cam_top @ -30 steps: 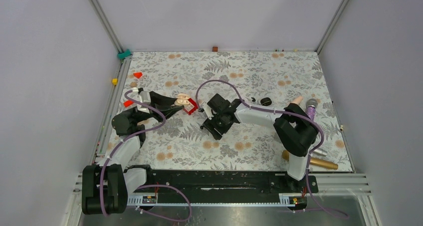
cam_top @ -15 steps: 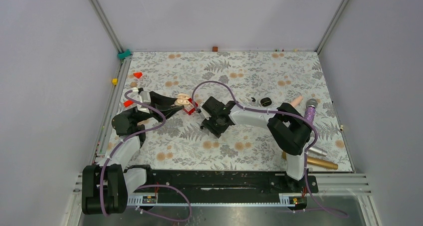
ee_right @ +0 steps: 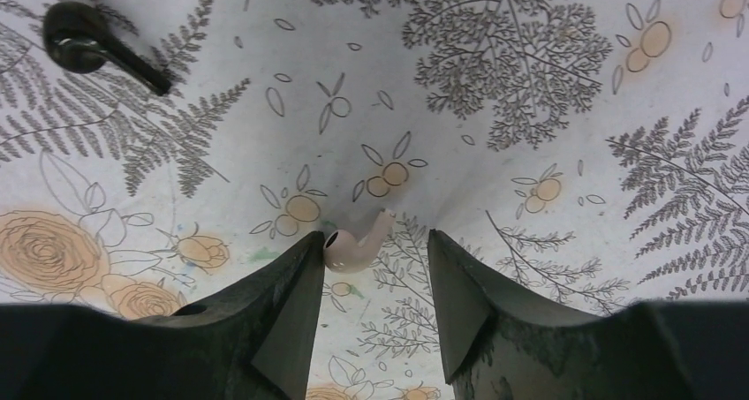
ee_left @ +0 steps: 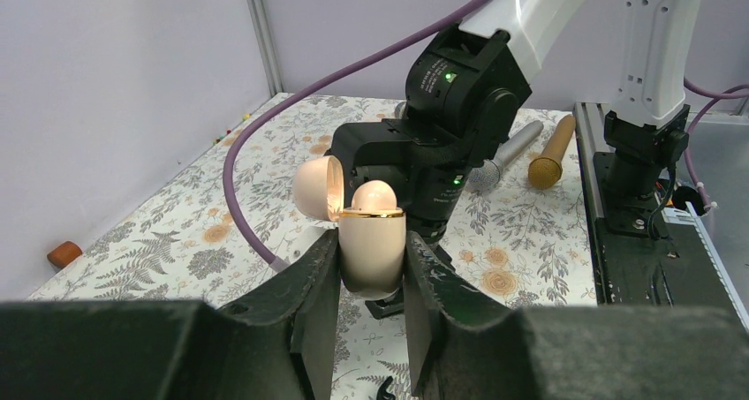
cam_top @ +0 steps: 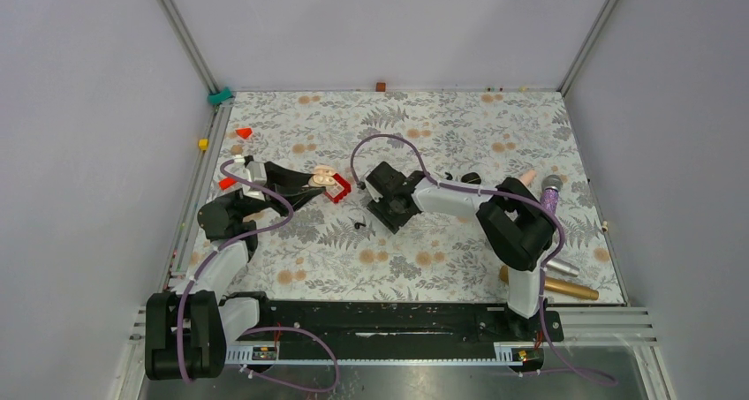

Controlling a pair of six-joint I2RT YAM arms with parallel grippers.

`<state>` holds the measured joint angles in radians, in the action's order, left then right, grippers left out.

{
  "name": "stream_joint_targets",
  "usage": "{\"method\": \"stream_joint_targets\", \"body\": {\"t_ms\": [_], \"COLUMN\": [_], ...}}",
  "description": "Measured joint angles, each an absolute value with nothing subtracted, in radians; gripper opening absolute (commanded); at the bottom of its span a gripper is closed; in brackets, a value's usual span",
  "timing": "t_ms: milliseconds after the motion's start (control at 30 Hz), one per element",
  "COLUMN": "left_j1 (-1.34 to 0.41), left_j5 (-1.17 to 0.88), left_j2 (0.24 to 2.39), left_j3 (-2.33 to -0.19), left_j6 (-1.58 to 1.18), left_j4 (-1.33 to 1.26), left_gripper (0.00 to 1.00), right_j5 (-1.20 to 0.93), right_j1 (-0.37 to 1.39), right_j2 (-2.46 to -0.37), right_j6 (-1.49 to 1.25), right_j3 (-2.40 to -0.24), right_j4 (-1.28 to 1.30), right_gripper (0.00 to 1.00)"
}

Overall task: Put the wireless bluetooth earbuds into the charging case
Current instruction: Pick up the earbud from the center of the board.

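Note:
My left gripper (ee_left: 373, 272) is shut on a beige charging case (ee_left: 373, 245) and holds it upright above the table. The case's lid (ee_left: 316, 188) is open, and one beige earbud (ee_left: 375, 194) sits in it. In the top view this case (cam_top: 325, 178) is at the left-centre. My right gripper (ee_right: 375, 250) points down at the table, open, with a pink-beige earbud (ee_right: 353, 245) lying between its fingers against the left one. A black earbud (ee_right: 79, 42) lies beyond, apart from it. A black case (cam_top: 471, 178) and another black earbud (cam_top: 449, 175) lie at the right-centre.
A red box (cam_top: 339, 189) lies just right of the left gripper's tip. Microphones lie at the right: a purple one (cam_top: 552, 192), a silver one (cam_top: 565, 266) and a gold one (cam_top: 565, 288). Small red pieces (cam_top: 243, 132) lie at the far left.
My right gripper has shifted slightly right and back, uncovering a black earbud on the table, and its jaws have narrowed. The left gripper with the beige case has not moved.

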<state>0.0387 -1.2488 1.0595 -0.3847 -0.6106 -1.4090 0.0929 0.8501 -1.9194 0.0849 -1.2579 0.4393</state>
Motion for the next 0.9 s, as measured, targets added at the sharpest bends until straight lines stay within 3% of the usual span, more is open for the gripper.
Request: {"method": "stream_joint_targets", "body": {"t_ms": [900], "left_j1": [0.039], "left_j5": [-1.249], "left_j2": [1.060], "left_j3": [-0.385], "left_j6": [-0.611], "left_j4": [-1.409], "left_gripper": [0.00], "right_j5": [0.169], "right_j1": [0.820], "right_j2": [-1.895], "right_j6": [0.149], "right_j3": [-1.238], "right_j4": [0.480], "right_gripper": [0.60]}}
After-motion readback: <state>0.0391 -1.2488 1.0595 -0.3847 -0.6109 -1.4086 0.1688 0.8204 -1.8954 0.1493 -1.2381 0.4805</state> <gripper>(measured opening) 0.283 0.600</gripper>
